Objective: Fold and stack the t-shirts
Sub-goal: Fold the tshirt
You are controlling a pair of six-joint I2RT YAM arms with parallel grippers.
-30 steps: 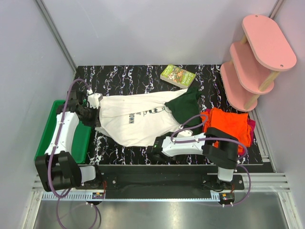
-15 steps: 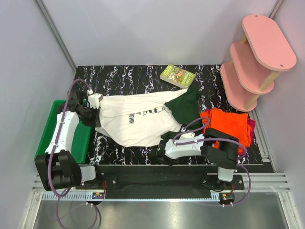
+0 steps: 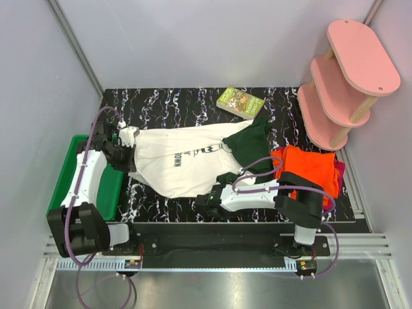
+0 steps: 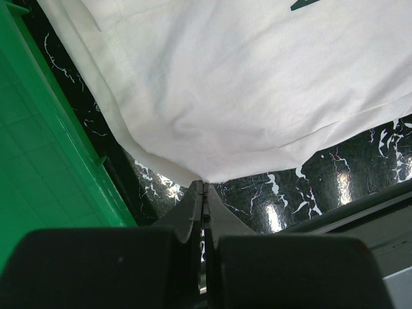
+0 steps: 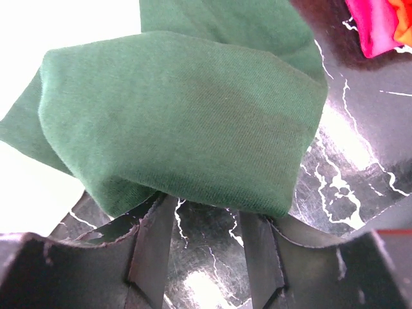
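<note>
On the table (image 3: pixel 161 103), middle: the cream-white t-shirt (image 3: pixel 187 161) lies spread sideways and rumpled, print up, reaching from the table's left edge past its centre.
Left gripper (image 4: pixel 203 187): at the table's left edge, pressed tight together on a corner of the cream cloth, which draws to a point between its fingers.
Right gripper (image 5: pixel 207 209): toward the table's near edge, right of the middle. Its fingers stand apart. The green sleeve (image 5: pixel 180 122) lies folded across their tips, with bare table showing in the gap. I would call that touching the cloth, not clamping it.
Table's right end: the orange t-shirt (image 3: pixel 312 167) sits as a compact bundle on the magenta-red t-shirt (image 3: pixel 339 168), of which only a rim shows.
Table's far edge: a small green book (image 3: pixel 240 102), apart from the pile.
Off the table's left edge: a green tray (image 3: pixel 64 177), under the left arm.
Done, by the look of it: orange and magenta-red are folded and stacked, though I cannot tell how neatly from where I stand.
Left to do: the cream-white shirt is not yet folded. I judge its sleeves need turning in and its body doubling over before it goes onto the pile at the table's right end.
Progress: roughly two shirts of three, with the last at an early stage.
</note>
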